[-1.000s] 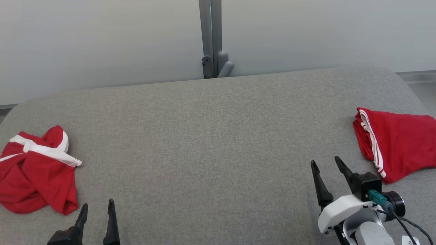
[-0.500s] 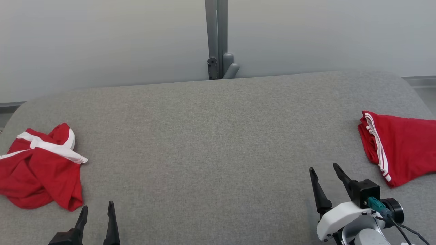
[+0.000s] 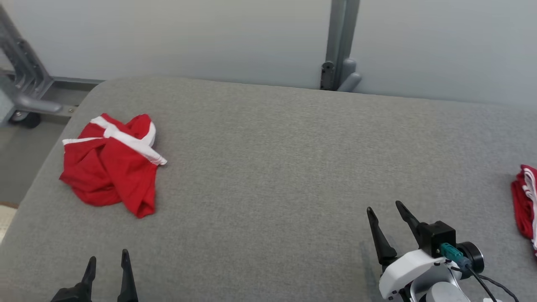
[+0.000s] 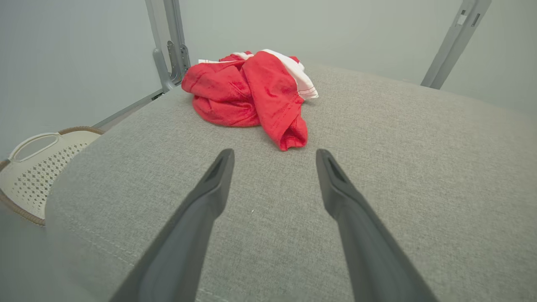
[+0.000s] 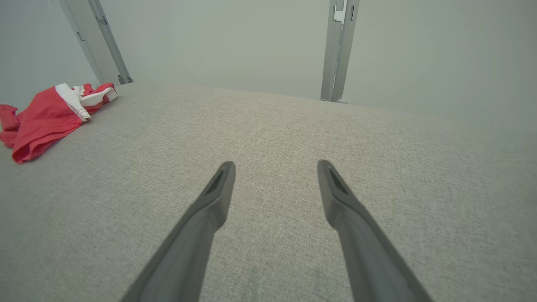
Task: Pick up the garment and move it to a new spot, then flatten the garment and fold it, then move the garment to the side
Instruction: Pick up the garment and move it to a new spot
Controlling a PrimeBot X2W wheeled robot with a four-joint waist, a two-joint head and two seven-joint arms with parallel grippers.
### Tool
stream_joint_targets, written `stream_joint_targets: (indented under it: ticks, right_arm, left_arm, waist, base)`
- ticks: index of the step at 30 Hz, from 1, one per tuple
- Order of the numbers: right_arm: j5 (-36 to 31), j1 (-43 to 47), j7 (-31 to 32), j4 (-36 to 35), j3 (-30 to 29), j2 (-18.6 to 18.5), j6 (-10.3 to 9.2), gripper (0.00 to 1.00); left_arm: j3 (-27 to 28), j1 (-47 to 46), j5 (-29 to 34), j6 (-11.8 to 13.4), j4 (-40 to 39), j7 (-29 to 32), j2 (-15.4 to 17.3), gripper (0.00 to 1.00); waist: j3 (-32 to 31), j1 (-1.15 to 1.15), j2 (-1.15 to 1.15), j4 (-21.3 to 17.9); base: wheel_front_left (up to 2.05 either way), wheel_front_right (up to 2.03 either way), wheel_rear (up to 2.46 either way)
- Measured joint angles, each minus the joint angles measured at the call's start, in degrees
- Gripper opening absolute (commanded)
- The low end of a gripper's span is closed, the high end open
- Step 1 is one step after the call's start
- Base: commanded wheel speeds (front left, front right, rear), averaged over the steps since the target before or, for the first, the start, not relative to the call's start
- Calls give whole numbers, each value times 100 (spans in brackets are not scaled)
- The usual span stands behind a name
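Note:
A crumpled red garment (image 3: 111,163) with white bands lies in a heap on the left part of the grey table (image 3: 268,167). The left wrist view has the same garment (image 4: 251,94) just ahead of the fingers, and it lies far to the left (image 5: 46,115) in the right wrist view. My left gripper (image 3: 107,262) stands open near the table's front edge, below the heap and apart from it. Over bare cloth at the lower right, my right gripper (image 3: 384,207) is open too. Neither holds anything.
A folded red garment with white stripes (image 3: 526,207) lies at the table's right edge, partly cut off. A grey post (image 3: 342,42) stands behind the table, a metal frame (image 3: 21,79) at the back left. A pale perforated basket (image 4: 33,161) sits beside the table's left edge.
The head camera has turned left, so the whole picture shifted right: the crumpled garment now sits further in, the folded one is nearly out of frame. Both grippers stay open.

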Motion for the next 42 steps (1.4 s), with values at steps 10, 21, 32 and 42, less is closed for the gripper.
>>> stream_joint_targets:
  ticks: [10,21,32,42]
  right_arm:
    - [118,-125,0,45,339,7,0,100]
    - [56,-339,0,109,461,-42,0,100]
    - [31,-635,0,-118,421,-520,0,100]
    - [48,-927,0,-232,469,-664,0,100]
  left_arm:
    - [253,168,23,8,98,1,3,100]
    - [248,19,-309,-42,148,1,3,100]
    - [189,-1536,-430,-268,4,0,487,100]
    - [-1294,-3212,-1638,-275,1165,271,1963,100]
  waist:
    - [91,0,0,1300]
    - [268,0,0,1743]
    - [829,0,0,1226]
    - [1505,1,0,775]
  base:
    - [0,0,0]
    - [0,0,0]
    - [0,0,0]
    - [0,0,0]
